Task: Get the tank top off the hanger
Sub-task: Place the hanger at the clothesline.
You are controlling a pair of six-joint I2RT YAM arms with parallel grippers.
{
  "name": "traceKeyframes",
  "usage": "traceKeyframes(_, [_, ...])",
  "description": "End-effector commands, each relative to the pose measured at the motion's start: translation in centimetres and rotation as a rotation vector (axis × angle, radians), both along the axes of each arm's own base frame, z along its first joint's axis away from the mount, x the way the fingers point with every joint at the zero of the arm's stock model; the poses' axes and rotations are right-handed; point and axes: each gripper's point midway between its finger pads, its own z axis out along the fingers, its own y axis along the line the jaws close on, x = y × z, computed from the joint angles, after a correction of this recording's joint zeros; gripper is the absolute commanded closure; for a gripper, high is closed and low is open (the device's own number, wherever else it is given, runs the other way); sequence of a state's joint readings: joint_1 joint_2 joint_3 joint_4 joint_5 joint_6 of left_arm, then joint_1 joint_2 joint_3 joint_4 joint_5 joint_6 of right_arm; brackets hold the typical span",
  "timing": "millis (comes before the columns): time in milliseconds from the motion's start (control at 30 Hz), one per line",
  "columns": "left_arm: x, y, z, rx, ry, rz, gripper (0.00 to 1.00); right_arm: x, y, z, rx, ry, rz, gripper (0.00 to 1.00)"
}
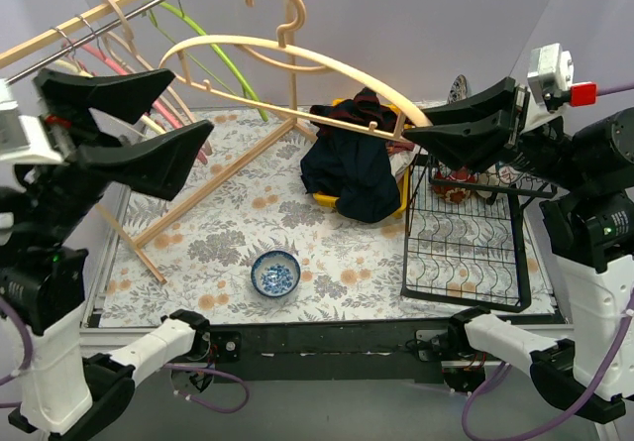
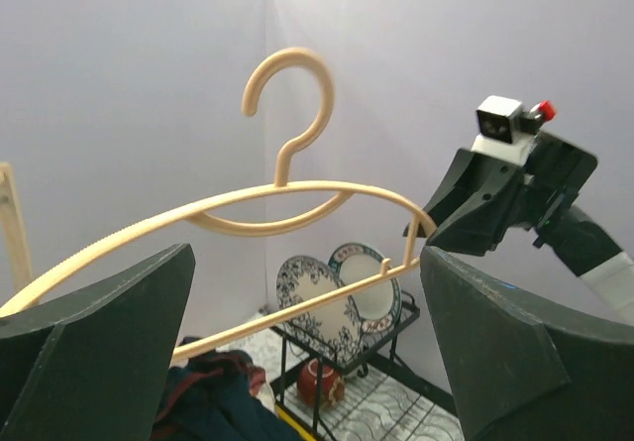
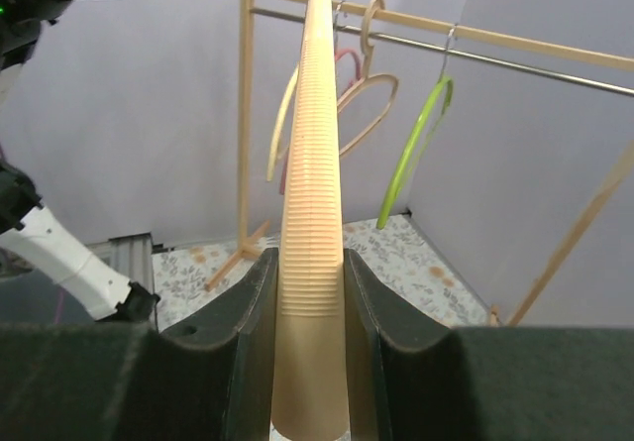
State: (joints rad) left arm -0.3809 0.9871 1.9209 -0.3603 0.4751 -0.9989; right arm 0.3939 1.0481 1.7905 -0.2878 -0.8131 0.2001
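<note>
A beige plastic hanger (image 1: 287, 43) hangs in the air across the middle of the scene. My right gripper (image 1: 416, 129) is shut on its right end; in the right wrist view (image 3: 309, 258) the ribbed arm (image 3: 312, 164) runs up between the fingers. My left gripper (image 1: 190, 102) is wide open near the hanger's left end, not touching it; its view (image 2: 307, 342) shows the hanger (image 2: 287, 203) passing beyond the jaws. The dark navy tank top (image 1: 347, 168) with red trim lies heaped over a yellow bin (image 1: 327, 200), far below the hanger's lower bar; they do not touch. It shows low in the left wrist view (image 2: 213, 401).
A black wire dish rack (image 1: 466, 233) stands at the right with plates (image 2: 312, 302) and a red mug (image 2: 319, 382). A small blue bowl (image 1: 275, 273) sits front centre. A wooden clothes rail (image 1: 109, 10) with several hangers stands at the back left.
</note>
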Motion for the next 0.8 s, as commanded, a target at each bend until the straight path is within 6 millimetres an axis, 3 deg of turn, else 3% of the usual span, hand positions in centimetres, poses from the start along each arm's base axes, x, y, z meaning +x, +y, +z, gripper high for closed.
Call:
traceKeyframes(0, [-2.4, 1.7, 1.4, -0.055, -0.004, 0.026, 0.02, 1.7, -1.4, 3.2, 0.104, -0.074, -0.15, 0.99])
traceKeyframes(67, [-2.6, 1.8, 1.1, -0.06, 0.015, 0.023, 0.02, 2.8, -1.7, 3.7, 0.131, -0.082, -0.2, 0.99])
traceKeyframes(167, [-1.6, 1.4, -0.7, -0.051, 0.091, 0.018, 0.02, 6.1, -2.2, 3.5, 0.14, -0.061, -0.316, 0.99])
traceKeyframes(233, [-0.9, 1.1, -2.9, -0.04, 0.157, 0.015, 0.02, 9.3, -2.0, 2.3, 0.114, -0.031, -0.383, 0.99])
traceKeyframes(300, [-0.6, 1.2, -4.9, -0.031, 0.2, 0.027, 0.02, 10.7, -1.5, 1.6, 0.051, -0.05, -0.395, 0.99])
traceKeyframes(367, [-0.7, 1.4, -6.1, -0.025, 0.219, 0.036, 0.02, 13.4, -0.6, -0.1, -0.026, -0.024, -0.415, 0.99])
traceKeyframes(400, [-1.0, 1.4, -6.7, -0.012, 0.227, 0.035, 0.02, 13.9, -1.4, 0.5, -0.047, -0.028, -0.468, 0.99])
traceKeyframes(433, [-1.6, 1.6, -7.4, -0.003, 0.225, 0.035, 0.02, 15.5, -1.1, -0.5, -0.086, -0.02, -0.488, 0.99])
traceKeyframes(500, [-2.1, 2.2, -8.3, 0.004, 0.22, 0.059, 0.02, 16.3, -1.2, -0.1, -0.08, -0.015, -0.511, 0.99])
traceKeyframes(633, [-2.4, 3.4, -10.6, -0.026, 0.256, 0.114, 0.02, 19.4, 0.9, -1.7, -0.06, 0.049, -0.467, 0.99])
traceKeyframes(767, [-2.0, 2.3, -13.8, 0.013, 0.305, 0.068, 0.02, 21.2, 3.6, -2.0, -0.008, 0.048, -0.399, 0.99])
